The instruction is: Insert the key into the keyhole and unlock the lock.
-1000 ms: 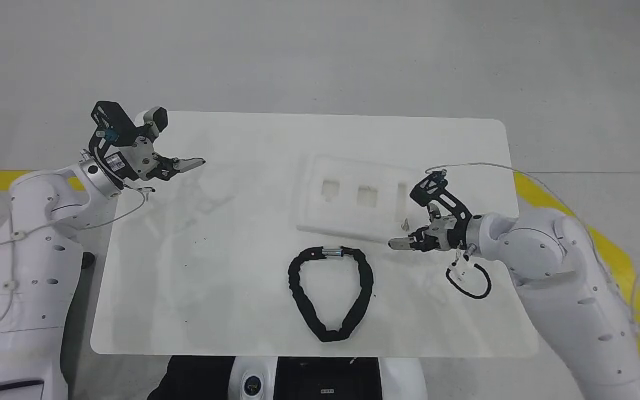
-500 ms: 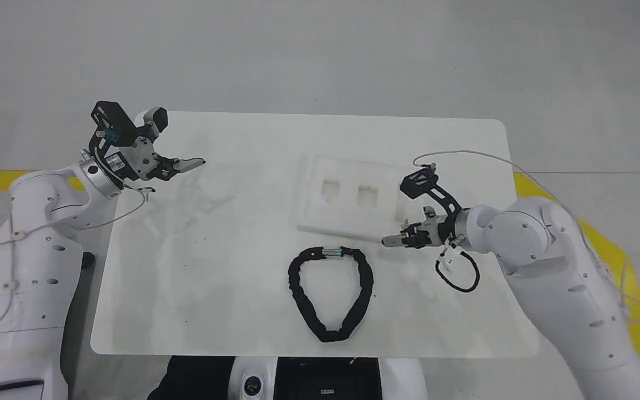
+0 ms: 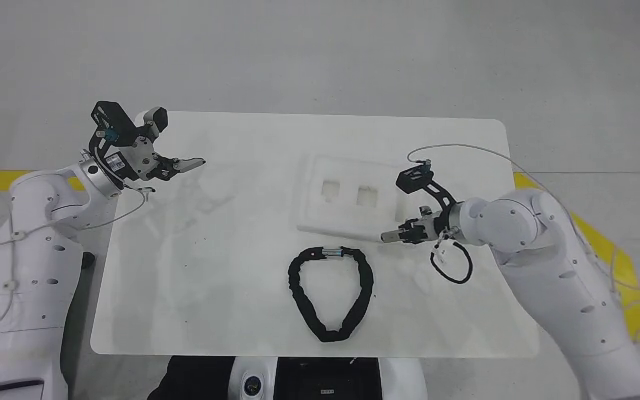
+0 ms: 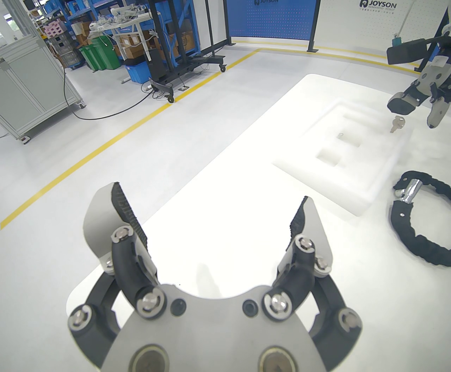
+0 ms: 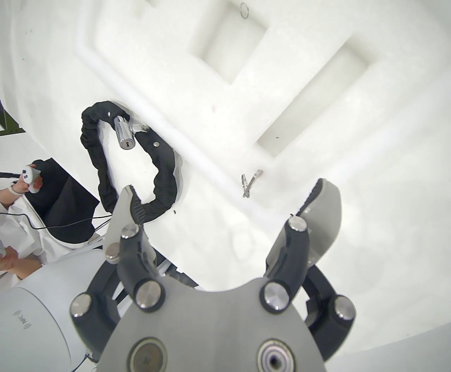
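Note:
The black fabric-covered chain lock (image 3: 330, 292) lies looped near the table's front middle. Its silver cylinder (image 3: 335, 252) is at the far end of the loop, and the keyhole end (image 5: 126, 142) faces my right wrist camera. A small silver key (image 5: 248, 183) stands upright in the rim of the white foam tray (image 3: 345, 212). My right gripper (image 3: 393, 237) is open and hovers just over the key, which stands just ahead of its fingertips (image 5: 322, 197), untouched. From the left wrist the key (image 4: 397, 123) sits below that gripper (image 4: 419, 107). My left gripper (image 3: 186, 162) is open and empty at the table's far left.
The foam tray has rectangular recesses (image 5: 229, 45), one holding a small metal ring (image 5: 243, 9). A black cable loop (image 3: 452, 262) hangs by the right wrist. Bare tabletop (image 3: 210, 260) spreads between the left arm and the lock.
My right gripper has barely shifted and still sits over the key. The left arm and the lock have not moved.

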